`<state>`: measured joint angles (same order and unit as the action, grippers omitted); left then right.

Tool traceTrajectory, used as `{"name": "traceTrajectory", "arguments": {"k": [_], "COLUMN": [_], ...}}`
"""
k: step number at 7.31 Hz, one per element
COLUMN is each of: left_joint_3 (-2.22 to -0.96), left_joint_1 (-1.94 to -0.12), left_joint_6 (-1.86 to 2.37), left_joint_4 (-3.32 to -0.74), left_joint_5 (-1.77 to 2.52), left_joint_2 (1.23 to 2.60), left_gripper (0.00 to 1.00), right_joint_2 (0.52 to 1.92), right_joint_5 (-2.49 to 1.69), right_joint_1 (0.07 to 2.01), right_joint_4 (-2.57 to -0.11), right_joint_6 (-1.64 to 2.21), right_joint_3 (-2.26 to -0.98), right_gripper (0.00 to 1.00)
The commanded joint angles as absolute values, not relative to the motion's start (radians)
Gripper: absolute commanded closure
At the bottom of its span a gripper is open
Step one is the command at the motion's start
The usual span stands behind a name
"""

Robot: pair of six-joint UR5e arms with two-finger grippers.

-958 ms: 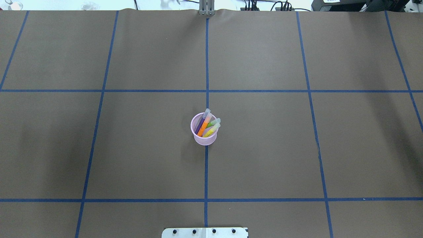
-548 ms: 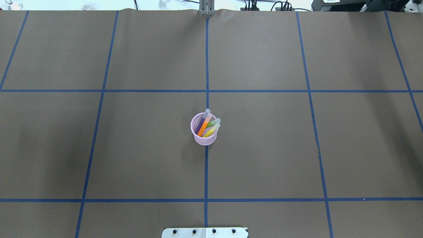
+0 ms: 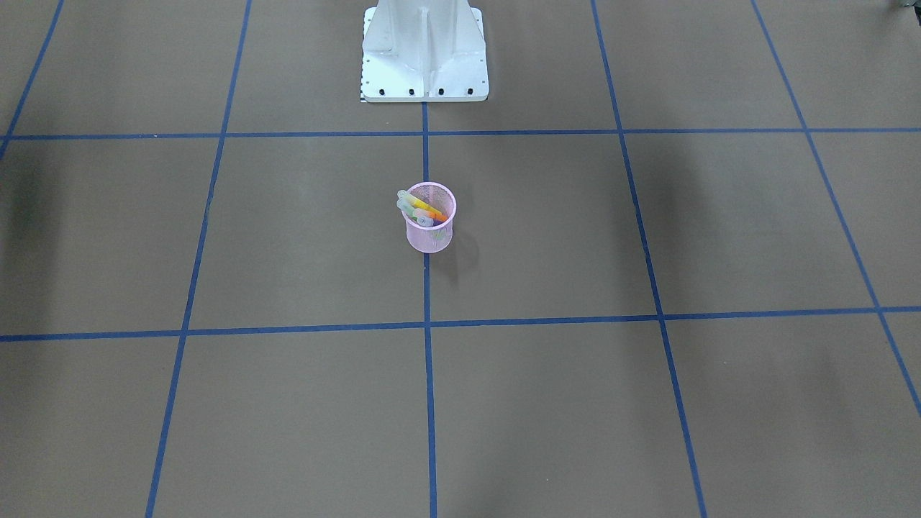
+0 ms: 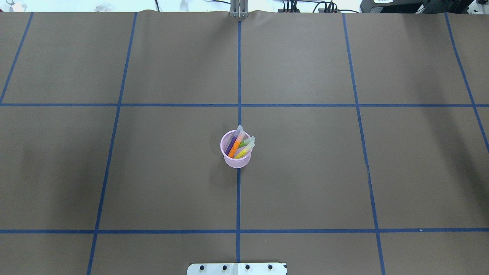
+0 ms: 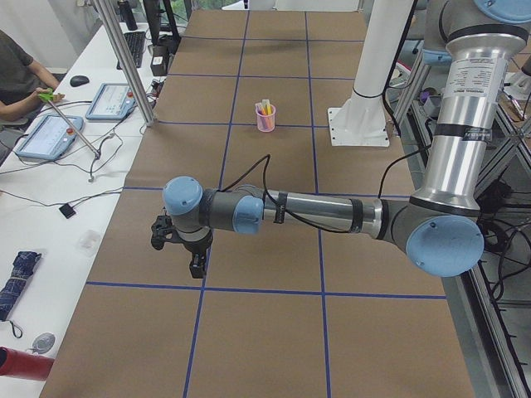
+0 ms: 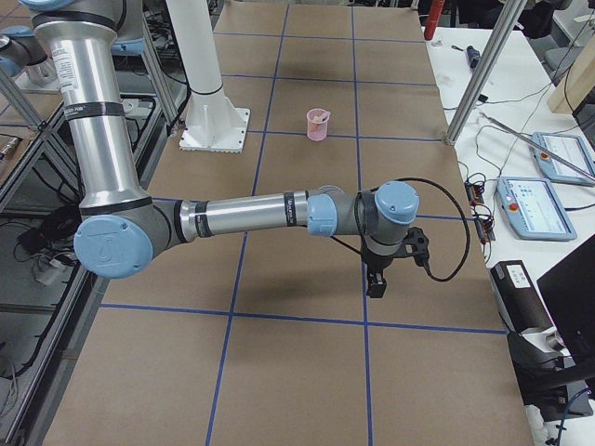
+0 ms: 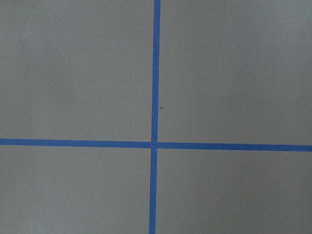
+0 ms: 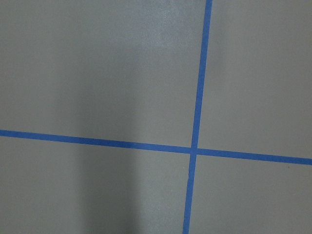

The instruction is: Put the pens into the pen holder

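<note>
The pink mesh pen holder (image 4: 237, 161) stands upright at the table's centre, on the middle blue line; it also shows in the front view (image 3: 429, 239) and both side views (image 5: 265, 123) (image 6: 317, 128). Inside it lean the purple pen (image 4: 231, 144), the orange pen (image 4: 235, 146), the green pen (image 4: 247, 142) and the yellow pen (image 4: 243, 152), their pale caps over the rim. My left gripper (image 5: 197, 267) hangs over the table's left end, far from the holder. My right gripper (image 6: 376, 286) hangs over the right end. Each shows only in a side view, so I cannot tell whether it is open or closed, but it is empty.
Blue tape lines (image 4: 238, 198) divide the brown table into squares; both wrist views show only tape crossings. The white robot base (image 3: 424, 50) stands at the near edge. A side bench holds tablets (image 5: 48, 137) with a seated person (image 5: 17, 79), and a metal post (image 6: 479, 74) stands nearby.
</note>
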<state>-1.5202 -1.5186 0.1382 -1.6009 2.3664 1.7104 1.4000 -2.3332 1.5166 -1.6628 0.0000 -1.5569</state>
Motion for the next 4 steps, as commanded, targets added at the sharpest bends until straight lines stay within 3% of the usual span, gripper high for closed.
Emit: {"name": "traceTrajectory", "arguments": {"k": [1,4], "left_joint_3": [-1.522,-1.528], "left_joint_1": [-1.519,-1.519], "left_joint_6": [0.140,0.140], "left_joint_4": [-1.601,-1.600], "left_joint_5": [2.367,2.368], "left_joint_2": [1.710,1.710], "left_gripper": [0.00,0.00], "right_joint_2": [1.402,1.405], "right_joint_5": [-2.333,-2.333], "right_joint_1": [1.516,1.516], "right_joint_4": [-1.663,-1.661], "right_joint_6": [0.000,0.000], "right_joint_3": [-1.557,-1.557], "right_gripper": [0.00,0.00]}}
